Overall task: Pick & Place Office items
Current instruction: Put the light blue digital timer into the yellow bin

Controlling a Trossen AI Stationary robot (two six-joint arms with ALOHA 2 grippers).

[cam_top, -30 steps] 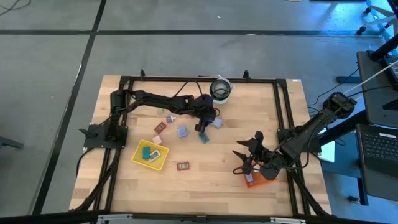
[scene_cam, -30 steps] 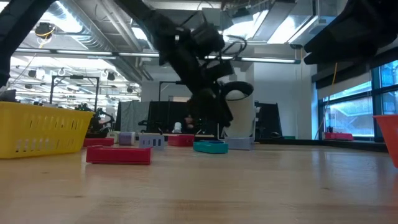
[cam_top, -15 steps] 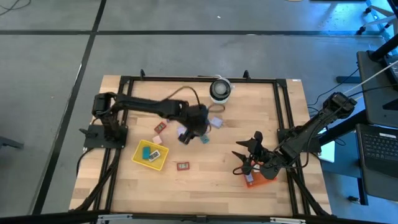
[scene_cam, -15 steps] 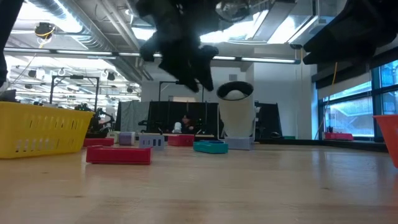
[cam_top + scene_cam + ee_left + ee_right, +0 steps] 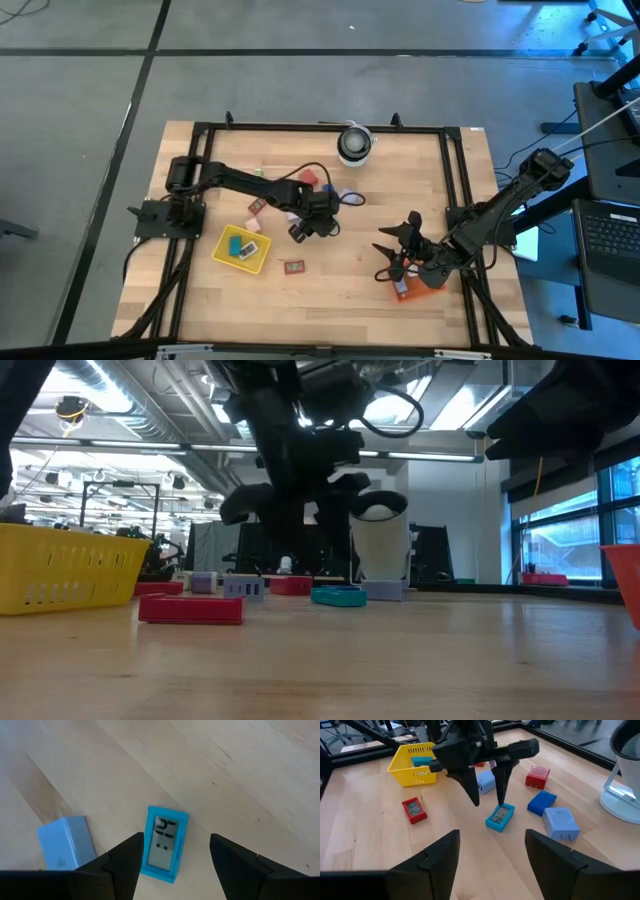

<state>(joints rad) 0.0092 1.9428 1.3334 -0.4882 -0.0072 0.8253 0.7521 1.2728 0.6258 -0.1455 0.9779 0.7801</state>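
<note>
Claw positions first: the left claw point(image 5: 487, 795) hangs just above the middle of the wooden surface point(image 5: 350, 290), fingers spread and gripping nothing, straddling a teal piece point(image 5: 163, 845) that lies flat between the fingertips. That piece carries a small grey display panel with dark marks; no readable lettering or brand. A pale blue block point(image 5: 65, 845) lies just beside it.

The right claw point(image 5: 398, 255) waits near the surface's right edge, over an orange tray point(image 5: 412, 290), fingers parted and empty.

Other office items, per the right wrist view: a red piece with a grey panel point(image 5: 414, 810), a red block point(image 5: 537, 776), a dark blue block point(image 5: 541, 802) and a lavender plug-like block point(image 5: 561, 823) touching it. A yellow tray point(image 5: 240, 248) toward the left side holds a teal piece and a white piece with a display. A white container point(image 5: 354, 144) stands at the far edge.

No labels legible on any item.
</note>
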